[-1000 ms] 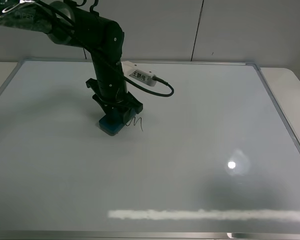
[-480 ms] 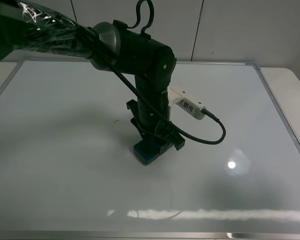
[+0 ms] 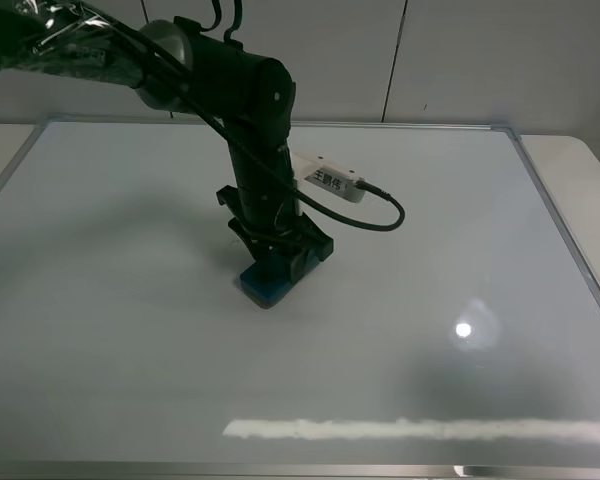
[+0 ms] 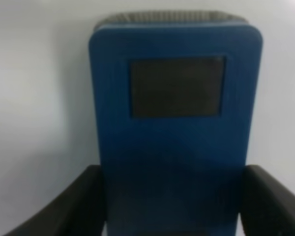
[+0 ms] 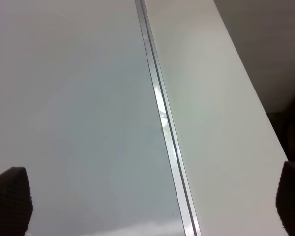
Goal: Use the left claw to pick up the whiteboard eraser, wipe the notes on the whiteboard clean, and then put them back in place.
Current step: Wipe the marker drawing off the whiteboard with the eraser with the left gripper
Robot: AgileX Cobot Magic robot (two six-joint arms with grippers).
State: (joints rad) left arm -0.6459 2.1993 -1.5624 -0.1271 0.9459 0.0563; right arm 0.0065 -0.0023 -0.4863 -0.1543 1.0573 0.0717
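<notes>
Left end effector: clamped on the whiteboard eraser. In the left wrist view, your two black fingers press the eraser's long sides with no gap showing.
Whiteboard eraser: it sits flat on the whiteboard, close to the board's centre and slightly toward 9 o'clock in the high view.
Handling: judge it a light, stiff blue block with a softer wiping layer underneath. It looks unlikely to break, but its smooth sides could slip if you drag hard.
Where to hold: take it across the narrow width, at the end away from the dark patch. That is where your fingers sit now.
Eraser against end effector: the near end lies between the fingers. The rest projects beyond the fingertips, toward 7 o'clock from the wrist in the high view.
Notes: a faint trace of a stroke still shows on the board, just left of the left fingers in the high view. You cannot tell whether a trace hides under the arm or the eraser.
White labelled box: it rides at 3 o'clock of the wrist, with its black cable looping clear of the board.
Right end effector: its tips are spread wide at the picture's corners, gripping nothing, and it hangs over the board's silver frame.
Step in hand: probably the wiping stroke or just after it. Putting the eraser back is not yet done.
</notes>
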